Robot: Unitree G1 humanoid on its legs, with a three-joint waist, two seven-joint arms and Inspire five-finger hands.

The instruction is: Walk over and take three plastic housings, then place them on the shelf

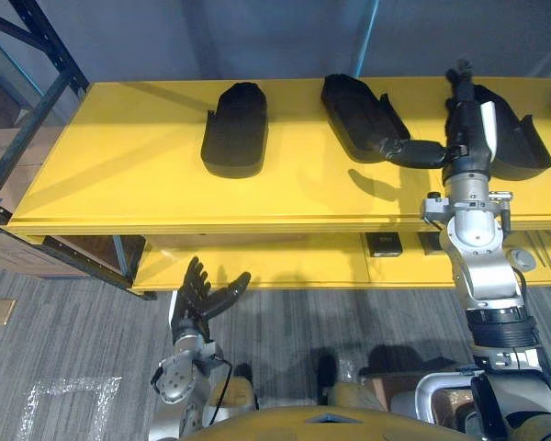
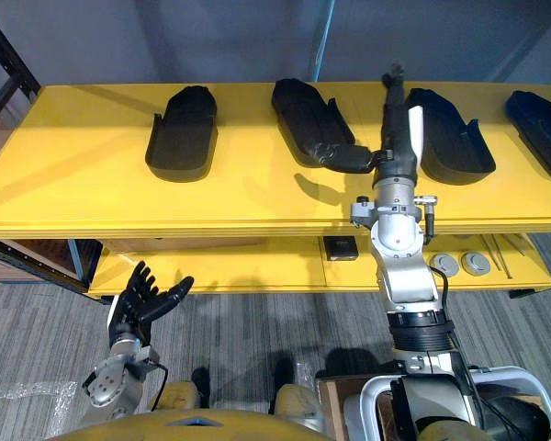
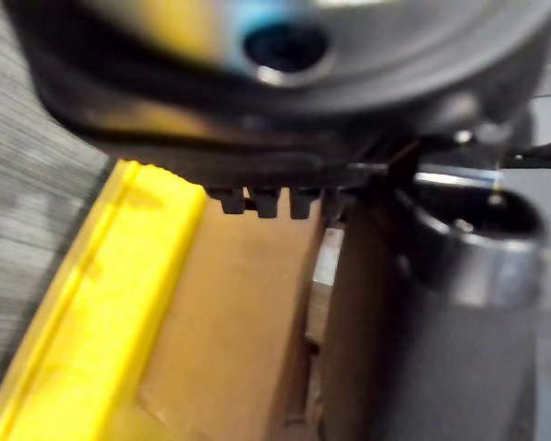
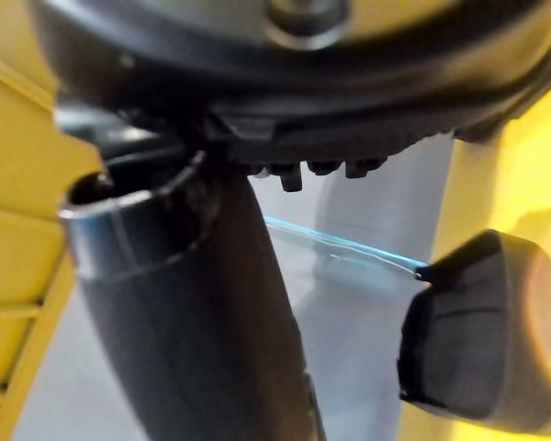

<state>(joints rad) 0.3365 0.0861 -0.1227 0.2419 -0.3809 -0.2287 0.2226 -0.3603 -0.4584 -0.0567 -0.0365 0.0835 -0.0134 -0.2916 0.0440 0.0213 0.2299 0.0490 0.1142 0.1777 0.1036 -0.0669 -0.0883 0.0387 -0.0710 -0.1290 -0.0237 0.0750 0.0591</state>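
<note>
- Four dark plastic housings [image 2: 184, 129] lie in a row on the yellow shelf [image 2: 73, 188].
- right hand [image 2: 397, 138] over the shelf, fingers straight, between second housing [image 2: 303, 115] and third housing [image 2: 450, 142]; thumb possibly touching the second.
- left hand [image 2: 145, 301] low, fingers spread, empty.

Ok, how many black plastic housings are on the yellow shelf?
4 housings, all on top of the yellow shelf: one at left, one mid-shelf beside the right hand, one just right of that hand, one at the far right. More may lie out of view.
</note>
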